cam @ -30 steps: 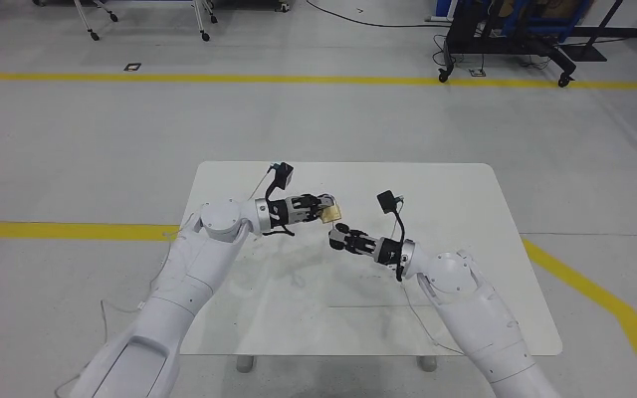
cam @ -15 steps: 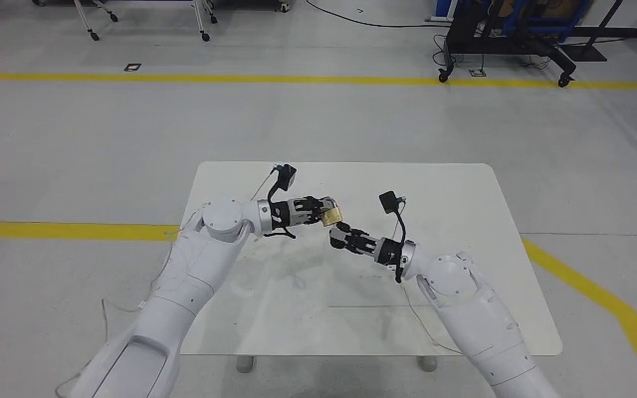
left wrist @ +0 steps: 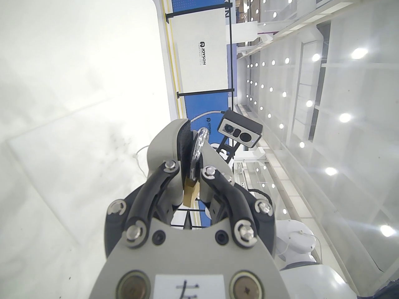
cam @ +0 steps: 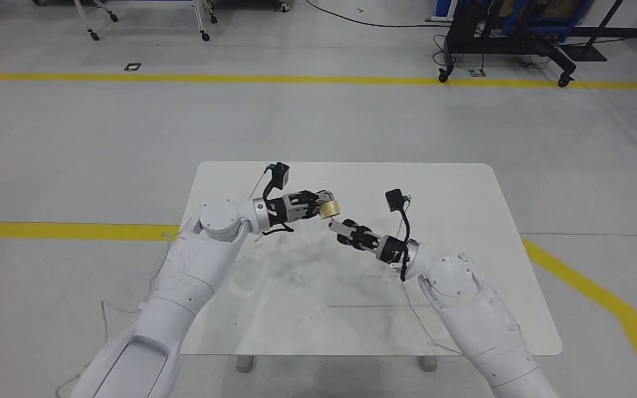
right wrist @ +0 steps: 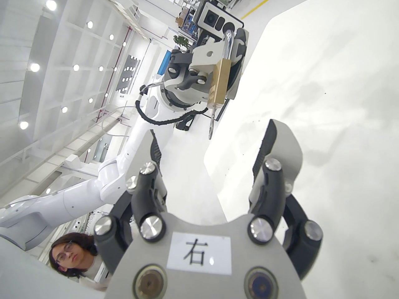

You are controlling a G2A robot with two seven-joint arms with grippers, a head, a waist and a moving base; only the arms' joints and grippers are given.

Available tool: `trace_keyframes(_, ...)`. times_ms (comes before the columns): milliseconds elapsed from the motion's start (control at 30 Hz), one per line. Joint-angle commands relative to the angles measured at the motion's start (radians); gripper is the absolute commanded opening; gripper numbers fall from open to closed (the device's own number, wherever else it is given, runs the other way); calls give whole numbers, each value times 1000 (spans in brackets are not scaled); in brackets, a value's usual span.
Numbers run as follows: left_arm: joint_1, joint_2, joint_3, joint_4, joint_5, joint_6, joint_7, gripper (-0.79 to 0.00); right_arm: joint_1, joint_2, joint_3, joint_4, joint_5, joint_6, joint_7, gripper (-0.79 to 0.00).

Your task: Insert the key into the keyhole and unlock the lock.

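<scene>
The left gripper (left wrist: 193,144) holds the brass lock (right wrist: 219,83) above the tabletop (cam: 448,199), fingers pinching its shackle, with the key (right wrist: 211,124) sticking out of the keyhole. The right gripper (cam: 341,228) faces it close by, fingers spread.

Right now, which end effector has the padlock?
The left end effector, shut on the shackle of the brass padlock. The right end effector is open and empty, short of the key sticking out of the padlock.
</scene>
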Motion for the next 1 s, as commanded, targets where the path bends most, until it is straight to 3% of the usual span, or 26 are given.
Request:
trace_keyframes(0,0,0,0,1,2,1,4,-785,-1,0,-1,-1,2,1,-1,-570)
trace_keyframes(100,-1,-1,2,2,6,2,12,-785,2,1,-3,0,4,7,3,-785)
trace_keyframes(433,-4,-3,5,8,7,7,15,-785,25,-1,-20,16,27,72,11,-785)
trace_keyframes(867,-8,-6,11,9,16,4,10,-785,31,-4,-29,24,73,51,-22,-785)
trace_keyframes(900,-8,-6,11,9,17,1,12,-785,32,-5,-29,26,80,49,-24,-748)
trace_keyframes(933,-7,-6,10,8,17,-3,16,-785,33,-5,-27,28,82,46,-33,-440)
trace_keyframes(967,-5,-6,9,8,16,-7,23,-785,30,-4,-17,30,57,54,-80,0)
